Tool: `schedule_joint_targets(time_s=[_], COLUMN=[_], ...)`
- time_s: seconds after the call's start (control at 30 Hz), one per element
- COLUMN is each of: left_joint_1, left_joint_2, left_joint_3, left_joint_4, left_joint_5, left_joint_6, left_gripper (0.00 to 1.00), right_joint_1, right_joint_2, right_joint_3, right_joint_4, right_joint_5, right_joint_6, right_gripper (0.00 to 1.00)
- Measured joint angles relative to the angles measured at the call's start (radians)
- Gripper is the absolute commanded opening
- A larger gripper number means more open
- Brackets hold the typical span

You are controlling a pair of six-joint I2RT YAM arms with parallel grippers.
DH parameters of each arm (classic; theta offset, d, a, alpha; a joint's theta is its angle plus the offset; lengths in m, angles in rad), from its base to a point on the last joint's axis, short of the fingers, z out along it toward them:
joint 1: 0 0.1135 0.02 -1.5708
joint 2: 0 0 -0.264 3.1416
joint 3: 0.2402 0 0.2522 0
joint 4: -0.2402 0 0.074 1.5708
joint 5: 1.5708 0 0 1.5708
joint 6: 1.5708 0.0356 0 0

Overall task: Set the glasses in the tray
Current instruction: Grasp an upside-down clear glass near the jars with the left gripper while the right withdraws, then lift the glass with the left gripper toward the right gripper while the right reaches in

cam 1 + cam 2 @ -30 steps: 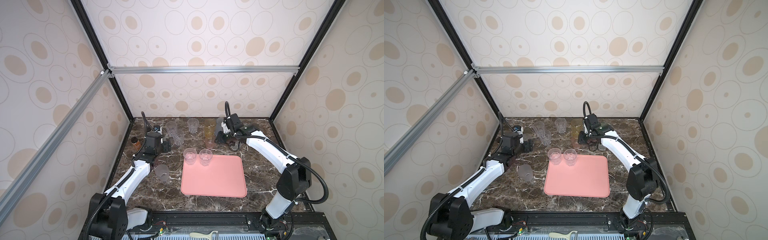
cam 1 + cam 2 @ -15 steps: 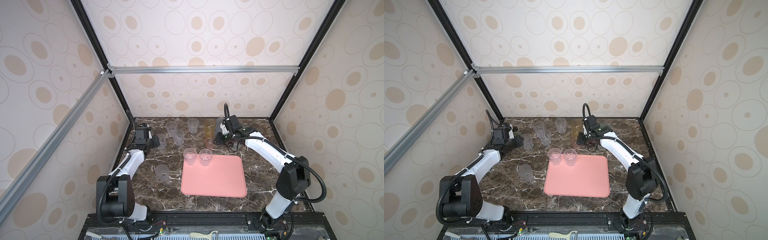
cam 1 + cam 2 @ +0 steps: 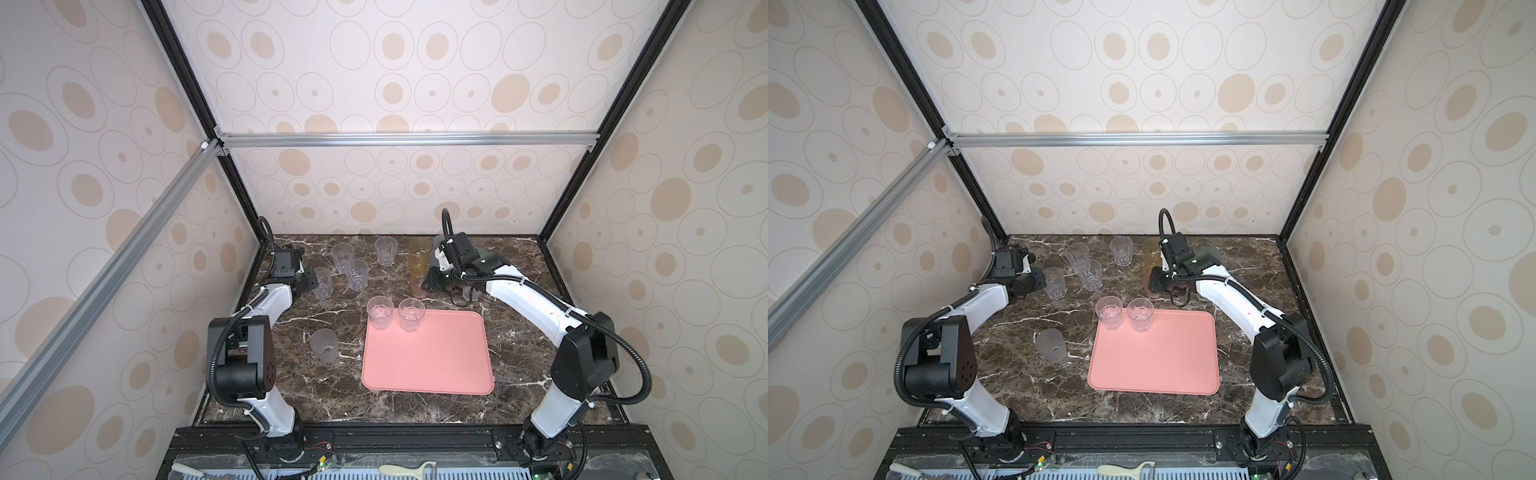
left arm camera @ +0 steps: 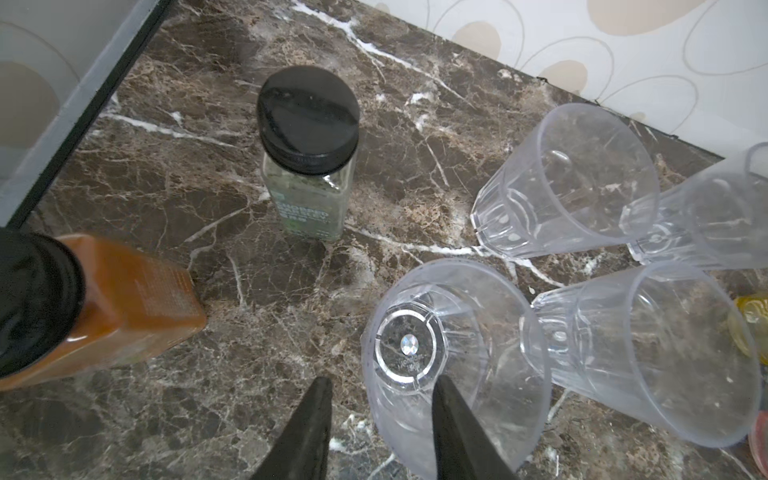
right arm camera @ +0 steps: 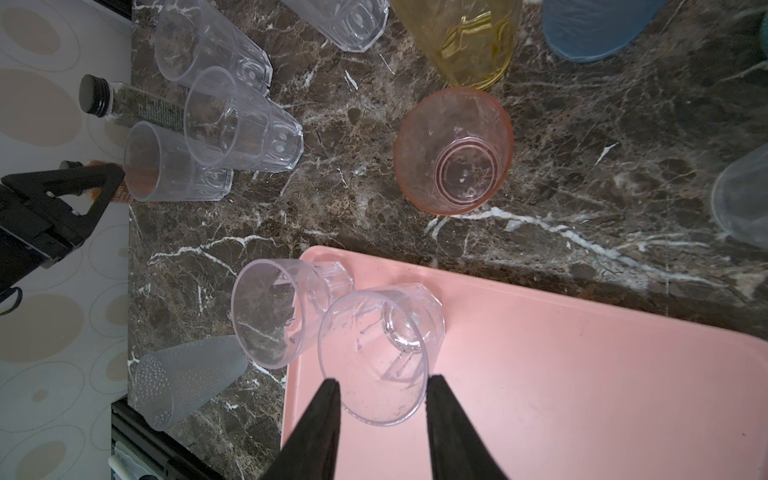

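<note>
The salmon-pink tray (image 3: 428,357) (image 3: 1154,361) (image 5: 561,374) lies front of centre, with two clear glasses (image 3: 380,312) (image 3: 411,319) standing on its far left corner. My left gripper (image 3: 312,283) (image 4: 382,380) is open at the back left. One finger is inside a clear ribbed glass (image 3: 323,283) (image 4: 453,361) and the other outside its wall. My right gripper (image 3: 430,284) (image 5: 382,380) hovers open and empty beside a pink glass (image 3: 417,287) (image 5: 453,151). More glasses stand around: clear ones (image 3: 358,274), an amber one (image 3: 419,255) and a frosted one (image 3: 324,351).
Two black-capped bottles, one with green herbs (image 4: 307,166) and one orange-brown (image 4: 104,307), stand by the left wall near my left gripper. A blue glass (image 5: 590,25) and a clear glass (image 3: 471,293) sit close to the right arm. Walls enclose the marble table (image 3: 332,395).
The left arm has moved left and down and its jaws have narrowed around the wall of the clear glass at the back left. The right arm has barely moved.
</note>
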Motion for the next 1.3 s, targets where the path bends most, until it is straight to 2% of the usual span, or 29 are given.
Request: schedule_joint_targets(time_s=[0.37,0.53,0.67,0.83,1.0,1.13,1.23,1.3], left_joint_1=[0.000,0.000,0.000,0.000,-0.021,-0.113,-0.251,-0.344], left_joint_2=[0.113,0.112,0.107,0.045,-0.116,-0.247,-0.312,-0.331], left_joint_3=[0.063,0.064,0.065,0.048,0.031,0.031,0.025,0.018], left_joint_4=[0.005,0.002,-0.011,-0.056,-0.095,-0.090,-0.074,-0.064], left_joint_5=[0.002,0.003,-0.011,-0.018,-0.045,-0.109,-0.173,-0.203], left_joint_6=[0.010,0.012,0.020,0.026,0.024,0.006,-0.026,-0.057], left_gripper=[0.21,0.04,0.00,0.00,0.00,0.00,0.00,0.00], right_joint_1=[0.017,0.024,0.031,0.058,0.138,0.225,0.294,0.343], right_joint_2=[0.020,0.024,0.025,0.057,0.070,0.070,0.069,0.069], right_joint_3=[0.000,0.000,0.002,0.059,0.143,0.201,0.238,0.260], right_joint_4=[0.002,0.002,0.003,-0.006,-0.007,-0.006,-0.004,0.007], right_joint_5=[0.003,0.004,0.004,0.010,0.082,0.198,0.314,0.402], right_joint_6=[0.000,0.000,0.001,0.004,0.008,-0.004,-0.038,-0.073], right_gripper=[0.36,0.35,0.34,0.34,0.33,0.33,0.34,0.39])
